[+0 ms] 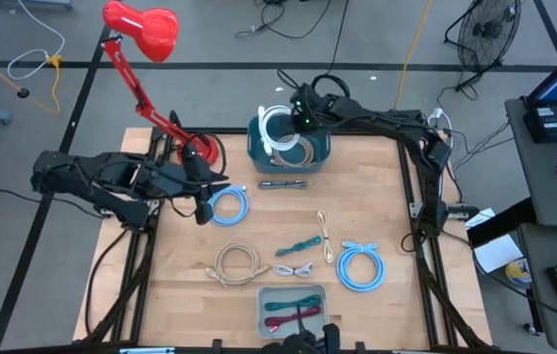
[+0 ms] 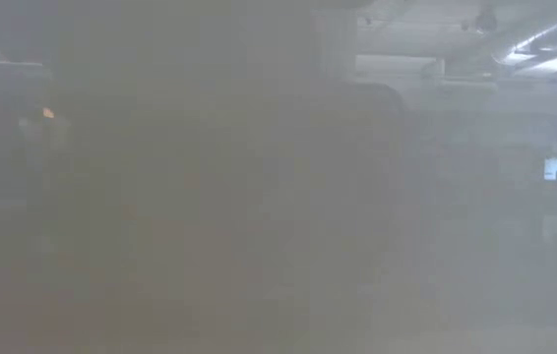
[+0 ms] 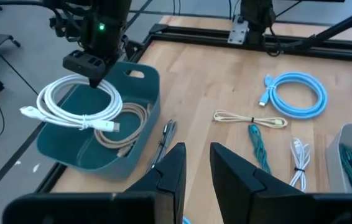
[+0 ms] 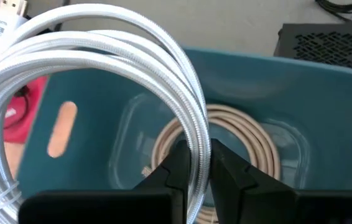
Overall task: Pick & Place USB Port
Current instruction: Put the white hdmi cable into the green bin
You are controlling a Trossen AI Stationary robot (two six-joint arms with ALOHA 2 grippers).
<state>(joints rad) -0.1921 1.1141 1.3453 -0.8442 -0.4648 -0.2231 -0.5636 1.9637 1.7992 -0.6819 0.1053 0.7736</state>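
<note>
A wooden table point(image 1: 377, 177) seen from above, with 2 dark robot arms reaching in from either side.

At the far left, the left gripper point(image 1: 203, 208) hovers high over the table near a red desk lamp point(image 1: 146, 29). Its wrist view shows its 2 fingers point(image 3: 170, 180) parted by a narrow gap with nothing between them. Just beside it lies a small light-blue cable coil point(image 1: 229, 204).

Toward the middle, at the table's far edge, sits a teal bin point(image 1: 259, 149). A beige cable coil point(image 3: 129, 127) already lies inside it. A dark pen-like object point(image 1: 283, 183) rests on the wood just in front of the bin.

The right gripper point(image 1: 301, 116) is above the bin, its jaws closed on a white cable coil point(image 1: 280, 133). The coil hangs from the fingertips, over the bin's opening.

Nearer the front, from left to right: a loose beige cable point(image 1: 237, 264), a small white cable point(image 1: 296, 269), a teal cable point(image 1: 304, 244), a thin cream cable point(image 1: 326, 236) and a larger light-blue cable coil point(image 1: 360, 267). A grey tray point(image 1: 265, 295) at the front edge holds red and green cables.

The low view is fogged and shows nothing clearly.
</note>
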